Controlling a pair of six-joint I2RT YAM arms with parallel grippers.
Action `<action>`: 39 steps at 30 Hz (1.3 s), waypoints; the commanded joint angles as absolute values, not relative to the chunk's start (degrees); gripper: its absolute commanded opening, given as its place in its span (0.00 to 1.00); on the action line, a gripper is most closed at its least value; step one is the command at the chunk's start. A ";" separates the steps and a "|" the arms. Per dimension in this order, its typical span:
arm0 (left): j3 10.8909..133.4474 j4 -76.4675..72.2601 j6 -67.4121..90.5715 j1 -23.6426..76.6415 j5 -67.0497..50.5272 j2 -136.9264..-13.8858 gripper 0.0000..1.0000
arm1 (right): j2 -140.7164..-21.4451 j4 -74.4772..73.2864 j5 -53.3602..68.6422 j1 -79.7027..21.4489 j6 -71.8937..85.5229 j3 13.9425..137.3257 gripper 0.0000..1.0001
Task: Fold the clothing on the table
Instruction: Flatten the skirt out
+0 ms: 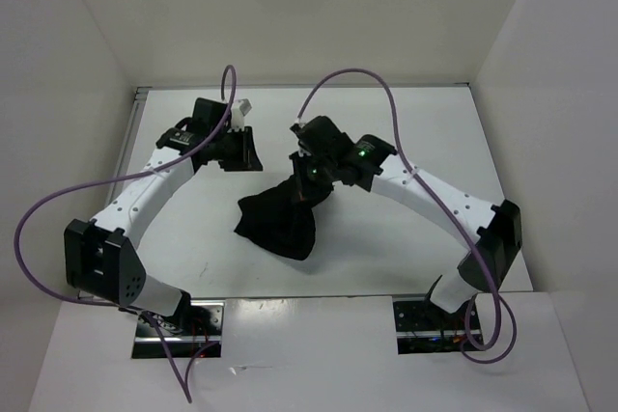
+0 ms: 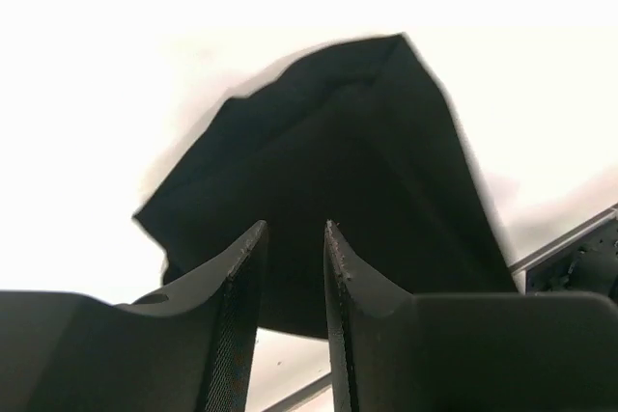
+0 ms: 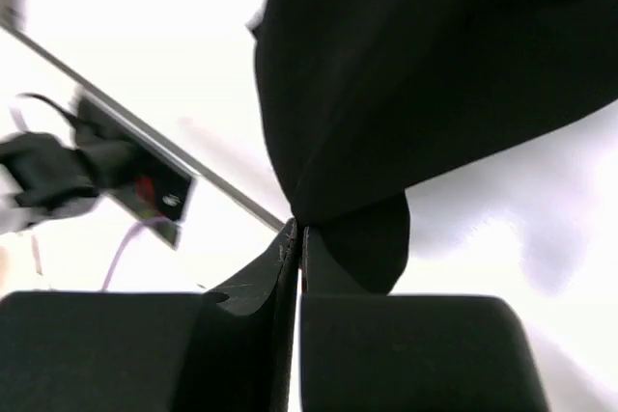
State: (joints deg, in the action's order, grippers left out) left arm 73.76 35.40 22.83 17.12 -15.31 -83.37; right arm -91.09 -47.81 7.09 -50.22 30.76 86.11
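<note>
Above the table (image 1: 406,248), my right pincer (image 3: 295,231) is clamped on an edge of the bunched black garment (image 1: 278,222). My left pincer (image 2: 294,231) hangs half-open and empty. No neat fold yet, I judge.

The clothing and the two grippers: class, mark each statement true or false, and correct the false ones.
1. The right gripper is shut on an edge of the clothing. True.
2. The left gripper grips the clothing too. False: its jaws stand apart with nothing between them.
3. The clothing lies spread flat on the table. False: it is bunched, with one part gathered up at the right gripper.
4. The clothing is black and the table white. True.
</note>
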 commanded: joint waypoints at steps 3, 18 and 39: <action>70.41 35.16 23.81 14.68 -16.08 -83.14 0.37 | -90.35 -47.91 5.10 -48.17 31.99 92.63 0.00; 66.46 34.46 23.82 11.87 -15.98 -78.40 0.41 | -93.16 -41.33 -1.67 -33.50 35.95 100.84 0.00; 57.57 21.10 26.97 21.00 -28.13 -93.14 0.54 | -98.09 -41.84 -18.46 -31.99 36.21 91.77 0.54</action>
State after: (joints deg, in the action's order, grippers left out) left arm 57.41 24.58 24.47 19.64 -26.30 -88.31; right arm -100.64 -39.42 -18.50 -31.83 36.10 96.47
